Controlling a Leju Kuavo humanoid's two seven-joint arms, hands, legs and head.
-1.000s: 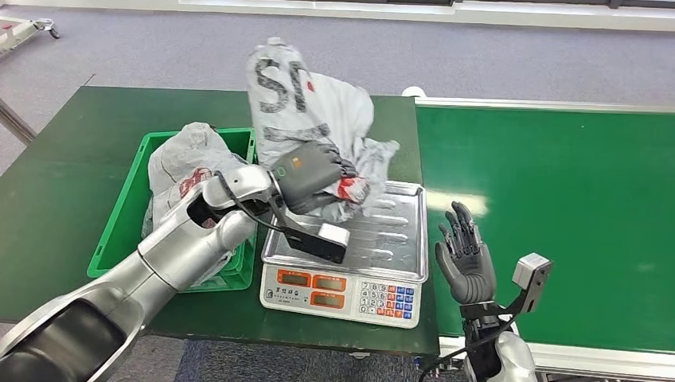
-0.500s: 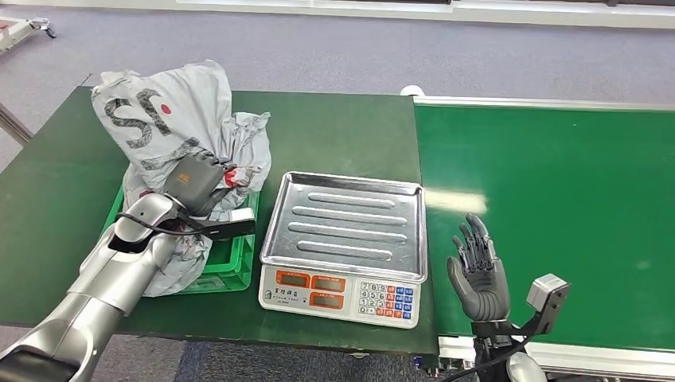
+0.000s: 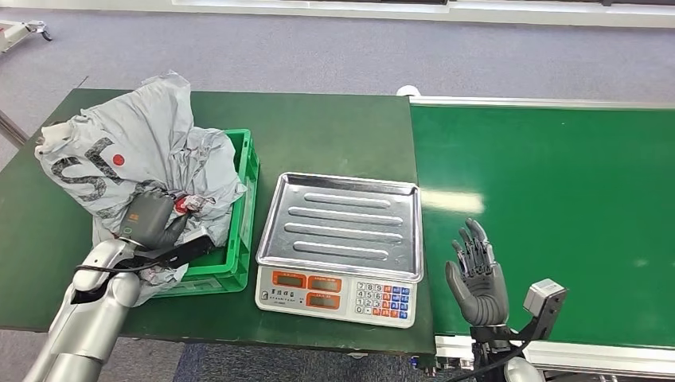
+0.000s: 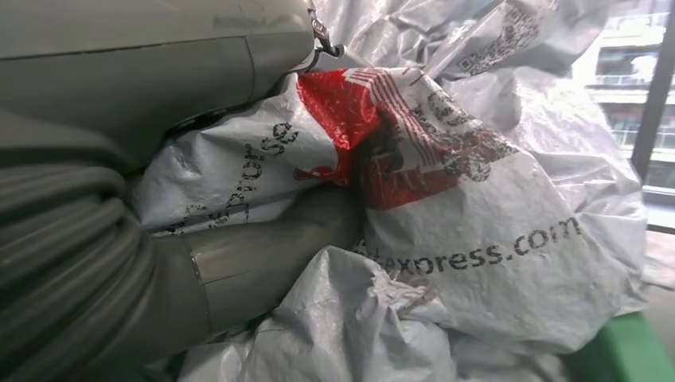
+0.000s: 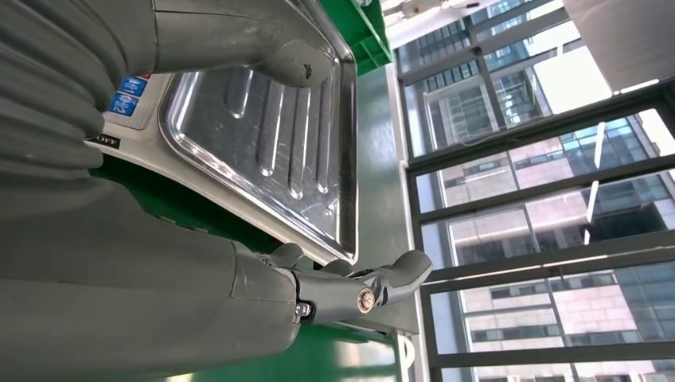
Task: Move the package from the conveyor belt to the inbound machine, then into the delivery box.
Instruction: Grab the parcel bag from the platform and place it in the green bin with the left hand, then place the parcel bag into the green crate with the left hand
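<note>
Package: grey poly mailer, black print reads "express.com", partial "press" on a fold, red logo block illegible. Head view shows large "S" lettering plus red dot. Scale: "OFF" key label, digits unreadable.

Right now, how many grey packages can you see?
1 for sure: the grey package, held by the left robot hand over the green crate. More grey plastic lies under it in the crate, so a second may be hidden.
</note>
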